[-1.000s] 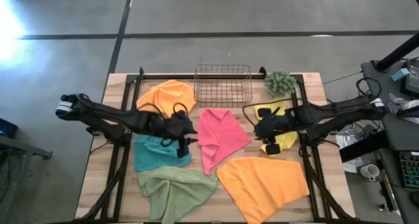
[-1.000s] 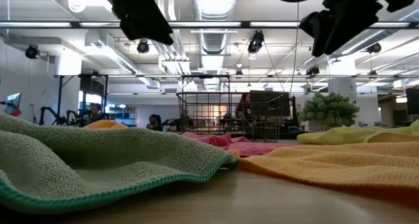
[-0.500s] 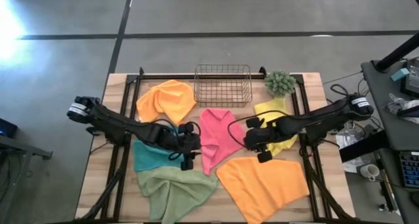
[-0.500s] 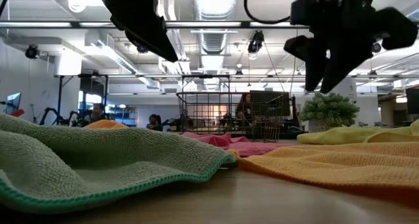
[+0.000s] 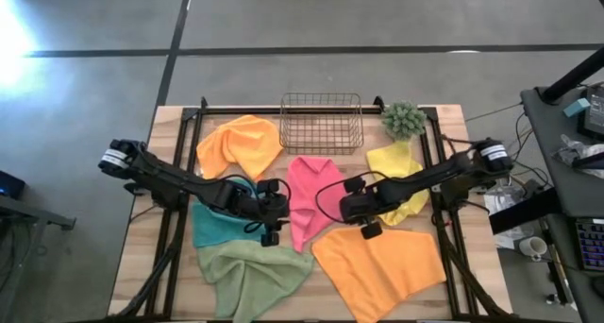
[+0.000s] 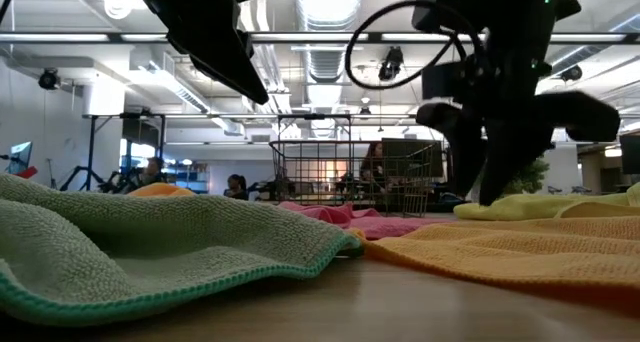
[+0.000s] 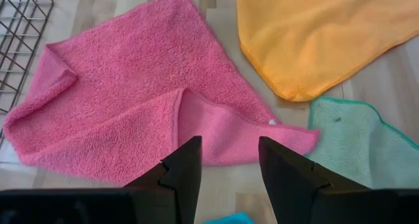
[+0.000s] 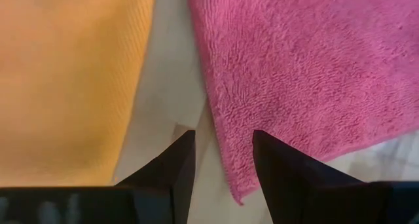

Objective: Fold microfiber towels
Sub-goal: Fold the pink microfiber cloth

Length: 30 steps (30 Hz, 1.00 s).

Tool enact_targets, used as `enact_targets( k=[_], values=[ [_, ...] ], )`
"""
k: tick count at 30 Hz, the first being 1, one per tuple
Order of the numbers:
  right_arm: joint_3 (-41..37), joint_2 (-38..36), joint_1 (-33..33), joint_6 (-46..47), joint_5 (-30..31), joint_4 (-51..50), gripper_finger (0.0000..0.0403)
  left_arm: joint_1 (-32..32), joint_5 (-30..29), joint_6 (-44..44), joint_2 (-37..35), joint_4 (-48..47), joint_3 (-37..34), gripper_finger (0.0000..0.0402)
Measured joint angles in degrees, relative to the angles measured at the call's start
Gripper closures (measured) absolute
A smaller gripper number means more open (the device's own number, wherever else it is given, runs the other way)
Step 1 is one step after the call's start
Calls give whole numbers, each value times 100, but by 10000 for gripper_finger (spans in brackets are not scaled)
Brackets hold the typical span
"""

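Observation:
The pink towel (image 5: 316, 198) lies crumpled at the table's middle, one corner folded over (image 7: 196, 119). Around it lie an orange towel (image 5: 241, 144), a teal one (image 5: 219, 226), a sage green one (image 5: 250, 271), a second orange one (image 5: 379, 262) and a yellow one (image 5: 396, 164). My left gripper (image 5: 279, 208) is open, raised at the pink towel's left edge (image 7: 229, 164). My right gripper (image 5: 342, 208) is open and low at the pink towel's right edge (image 8: 224, 155), its fingers on either side of that edge. I see no touch.
A copper wire basket (image 5: 321, 123) stands at the far edge, with a small green plant (image 5: 404, 120) to its right. Bare wood (image 8: 167, 112) shows between the pink towel and the near orange towel. People and equipment show in the room beyond (image 6: 150, 172).
My right gripper has gone toward the table's left, off the yellow towel to the pink towel's right edge, and has come down close to the table. My left gripper has moved a little toward the near edge beside the pink towel. The towels have stayed where they were.

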Motion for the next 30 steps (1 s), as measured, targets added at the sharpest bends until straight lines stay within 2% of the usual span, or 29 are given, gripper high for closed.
enact_targets(
  k=[16,25,30],
  values=[
    [25,749,-129,-41,84,157,260,-31,0,-7,-7,109,20,265],
    [19,840,-498,-86,-455,198,299,-33,0,-8,-7,262,20,265],
    [18,769,-725,-84,-555,264,311,-33,2,-11,-7,262,20,265]
  ],
)
